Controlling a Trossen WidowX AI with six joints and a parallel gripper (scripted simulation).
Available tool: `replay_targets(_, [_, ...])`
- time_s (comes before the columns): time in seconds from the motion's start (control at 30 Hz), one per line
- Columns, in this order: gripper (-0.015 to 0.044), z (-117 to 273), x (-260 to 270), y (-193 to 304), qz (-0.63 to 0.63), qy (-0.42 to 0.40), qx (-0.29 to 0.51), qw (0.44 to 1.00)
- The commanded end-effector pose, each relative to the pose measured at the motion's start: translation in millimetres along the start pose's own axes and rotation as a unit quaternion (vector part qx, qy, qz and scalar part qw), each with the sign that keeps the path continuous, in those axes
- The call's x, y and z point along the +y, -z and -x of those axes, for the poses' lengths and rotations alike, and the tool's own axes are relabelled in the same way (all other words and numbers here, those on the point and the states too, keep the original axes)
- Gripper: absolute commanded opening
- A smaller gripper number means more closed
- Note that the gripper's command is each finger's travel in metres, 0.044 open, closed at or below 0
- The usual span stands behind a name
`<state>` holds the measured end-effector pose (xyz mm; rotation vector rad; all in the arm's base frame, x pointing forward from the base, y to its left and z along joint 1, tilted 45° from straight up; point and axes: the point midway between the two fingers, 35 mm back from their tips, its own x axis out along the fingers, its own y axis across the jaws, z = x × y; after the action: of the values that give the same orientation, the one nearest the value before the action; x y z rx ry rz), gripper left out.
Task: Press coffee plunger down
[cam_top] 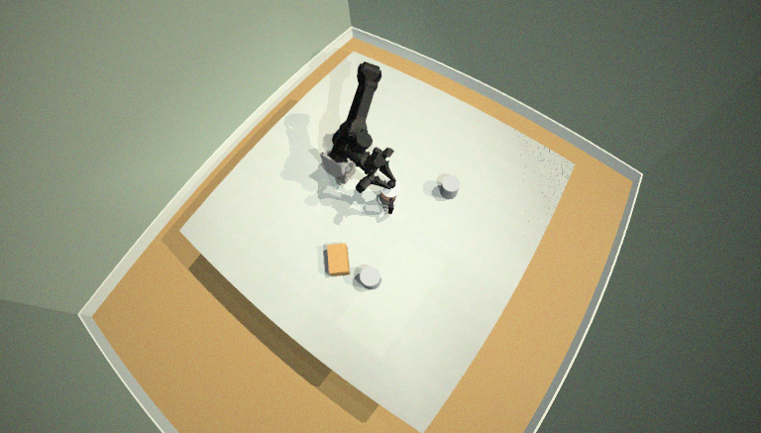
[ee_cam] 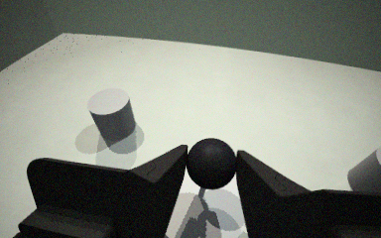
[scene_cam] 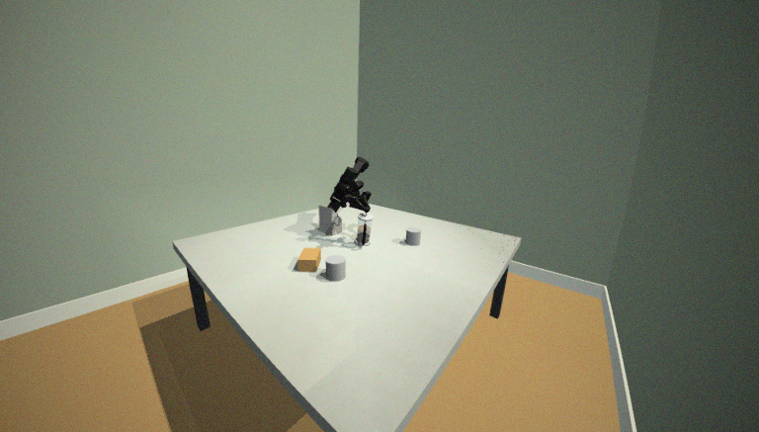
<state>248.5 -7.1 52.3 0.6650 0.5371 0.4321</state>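
Wrist view: matte wedge-shaped pincer (ee_cam: 211, 166) clamps smooth round plunger knob (ee_cam: 211, 163).

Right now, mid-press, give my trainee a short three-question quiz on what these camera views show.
1. True or false: the tool is shut on the plunger knob.
2. What lies right beside the orange block? A) a grey cylinder B) the coffee press C) the arm's base
3. Fill in: in the exterior view the coffee press stands ______ on the table.

Key: 1 true; 2 A, the near grey cylinder, while another grey cylinder stands off beyond the press; 3 upright.
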Motion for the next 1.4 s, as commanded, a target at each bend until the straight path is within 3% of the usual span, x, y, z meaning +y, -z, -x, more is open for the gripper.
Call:
replay_targets(0.0, [0.0122,-3.3,0.8,8.3,-0.017,-0.005,0.012,1.000])
replay_targets(1.17, [0.0122,-5.5,-3.2,3.1,-0.010,-0.003,0.007,1.000])
replay_targets(1.37, [0.0280,-5.5,-3.2,3.1,-0.010,-0.003,0.007,1.000])
